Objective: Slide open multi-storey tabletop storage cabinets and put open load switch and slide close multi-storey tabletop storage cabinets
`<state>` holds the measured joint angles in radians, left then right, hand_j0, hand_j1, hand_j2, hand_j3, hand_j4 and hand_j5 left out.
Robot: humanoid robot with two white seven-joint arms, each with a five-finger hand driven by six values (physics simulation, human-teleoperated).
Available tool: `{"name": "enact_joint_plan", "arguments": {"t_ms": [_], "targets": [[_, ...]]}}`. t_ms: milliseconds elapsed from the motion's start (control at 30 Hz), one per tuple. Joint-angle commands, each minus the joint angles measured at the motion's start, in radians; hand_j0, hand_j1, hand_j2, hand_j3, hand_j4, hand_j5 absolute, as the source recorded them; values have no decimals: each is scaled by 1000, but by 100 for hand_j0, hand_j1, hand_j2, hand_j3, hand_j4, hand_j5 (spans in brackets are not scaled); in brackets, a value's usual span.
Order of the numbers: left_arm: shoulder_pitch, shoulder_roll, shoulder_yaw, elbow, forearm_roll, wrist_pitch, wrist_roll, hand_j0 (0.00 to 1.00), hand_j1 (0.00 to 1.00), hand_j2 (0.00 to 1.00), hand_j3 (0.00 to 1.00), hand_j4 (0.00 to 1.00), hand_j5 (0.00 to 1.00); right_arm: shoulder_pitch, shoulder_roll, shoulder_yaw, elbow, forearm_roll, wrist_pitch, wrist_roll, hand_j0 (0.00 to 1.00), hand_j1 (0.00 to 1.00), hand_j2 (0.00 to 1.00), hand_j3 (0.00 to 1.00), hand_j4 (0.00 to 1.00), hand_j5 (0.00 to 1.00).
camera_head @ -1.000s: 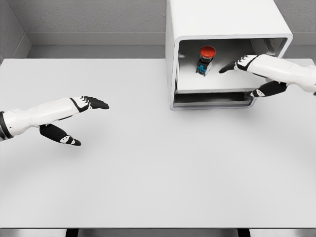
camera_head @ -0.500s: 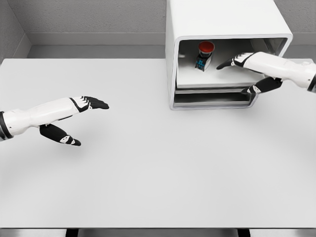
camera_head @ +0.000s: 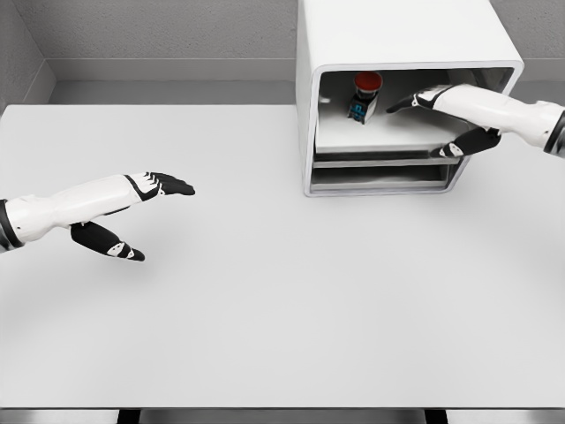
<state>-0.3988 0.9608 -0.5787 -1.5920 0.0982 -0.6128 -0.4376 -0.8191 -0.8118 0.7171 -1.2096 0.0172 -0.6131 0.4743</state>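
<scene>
Cabinet: The white storage cabinet (camera_head: pixel 402 53) sits at the back of the bench (camera_head: pixel 265 291), a bit right of the middle. Its open front faces the robot.

Upper drawer: The upper drawer (camera_head: pixel 380 141) looks pushed most of the way in. Its front edge lies close to the cabinet's front. It likely needs one more small push to be shut.

Lower drawer: The lower drawer (camera_head: pixel 380 177) sits under it and looks shut.

Switch: The load switch (camera_head: pixel 364 94) is in the upper drawer, near the back and left of the middle. It has a red round cap on top and a dark body with a bit of blue below.

Which way the switch points: It stands up, leaning a little. Its long side runs from the dark base up to the red cap, so the cap points up.

Right hand: The right hand (camera_head: pixel 441 110) reaches into the cabinet's opening from the right. Its fingers are straight and hold nothing. The fingertips (camera_head: pixel 395 107) point left at the switch and are near it, but they seem not to touch. The thumb (camera_head: pixel 459 148) hangs down by the drawer's front edge. The hand seems placed like this so it can push the drawer in.

Left hand: The left hand (camera_head: pixel 132 208) floats over the bench, far off on the left. Its fingers are flat and hold nothing. It seems to be waiting, out of the way.

Task step: The switch is already in the drawer. Closing seems to be the step now.
</scene>
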Motion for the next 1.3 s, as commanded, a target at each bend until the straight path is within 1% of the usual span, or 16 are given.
{"name": "enact_joint_plan", "arguments": {"t_ms": [0,167,300,433,533,567,633,767,800,833,900,1000,1100,1133,1167,1267], "targets": [[0,1,0,0,8,2,0,100,100,100,100,100,100,-2,8,-1,19,-5,2,3,87,87,87,87,87,87],[0,3,0,0,8,2,0,100,100,100,100,100,100,-9,22,-1,31,0,2,10,87,87,87,87,87,87],[0,-1,0,0,8,2,0,100,100,100,100,100,100,-2,7,-4,7,-5,2,4,87,87,87,87,87,87],[0,-2,0,-2,6,2,0,100,100,100,100,100,100,26,-89,-2,-102,-13,2,-2,87,87,87,87,87,87],[0,-2,0,-2,5,2,-1,100,100,100,100,100,100,40,-147,-5,-136,-26,2,-23,85,85,85,85,85,85],[0,-1,0,0,5,2,-1,100,100,100,100,100,100,41,-167,-4,-163,-39,2,-25,84,84,84,84,84,84],[0,-1,0,0,5,2,-1,100,100,100,100,100,100,67,-224,-2,-271,-54,2,-25,82,82,82,82,82,82],[0,-2,0,0,3,2,-1,100,100,100,100,100,100,69,-340,19,-360,-68,2,-60,82,82,82,82,82,82],[0,-2,0,0,3,2,-1,100,100,100,100,100,100,69,-385,42,-361,-68,2,-88,82,82,82,82,82,82],[0,-2,0,0,3,2,-1,100,100,100,100,100,100,69,-420,97,-406,-59,2,-89,84,84,84,84,84,84],[0,-2,0,0,3,2,-1,100,100,100,100,100,100,69,-477,143,-467,-56,2,-88,85,85,85,85,85,85],[-2,-2,0,3,-5,2,-1,100,100,100,100,100,100,69,-497,225,-473,-53,2,-86,88,88,88,88,88,88],[-2,3,2,7,-5,2,-1,100,100,100,100,100,100,69,-510,245,-475,-51,2,-86,90,90,90,90,90,90],[-3,4,2,9,-5,2,-1,100,100,100,100,100,100,69,-510,248,-475,-51,2,-85,98,98,98,98,98,98],[0,6,19,9,-6,2,-1,100,100,100,100,100,100,71,-514,251,-475,-53,2,-83,100,100,100,100,100,100],[0,6,20,15,-6,2,-3,100,100,100,100,100,100,72,-521,245,-467,-51,2,-79,100,100,100,100,100,100]]}}
